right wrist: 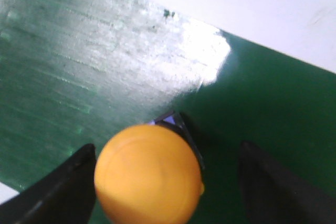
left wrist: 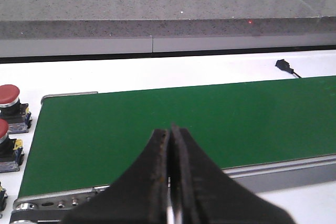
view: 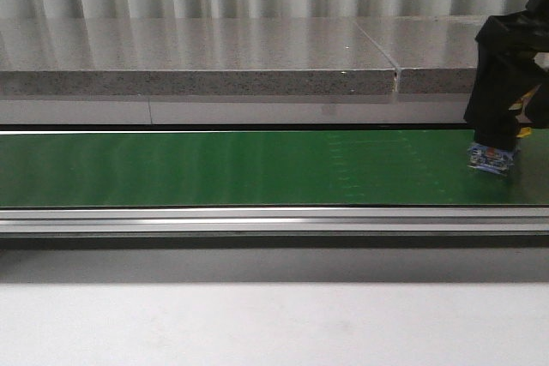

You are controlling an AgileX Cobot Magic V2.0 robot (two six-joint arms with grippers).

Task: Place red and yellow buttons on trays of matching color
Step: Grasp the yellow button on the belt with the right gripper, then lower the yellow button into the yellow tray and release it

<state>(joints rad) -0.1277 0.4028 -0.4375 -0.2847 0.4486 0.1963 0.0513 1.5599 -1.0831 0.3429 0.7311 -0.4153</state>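
Backdrop: grey stone ledge (view: 197, 57) behind green conveyor belt (view: 232, 169).
Front: right gripper (view: 496, 145) down at belt's right end, over a blue-based button (view: 491, 159); no trays in view.
Left wrist: left gripper (left wrist: 169, 182) fingers pressed together, holding nothing, above belt; two red buttons (left wrist: 9, 94) just off belt's end.
Right wrist: fingers spread wide, straddling yellow button (right wrist: 148, 174) on belt, not yet clamped.
Progress: likely early; yellow grasp pending, reds untouched.

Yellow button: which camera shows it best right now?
The right wrist view: the yellow button fills the space between the open right gripper fingers. The front view shows only its base and a bit of its yellow cap under the arm. The left wrist view misses it.
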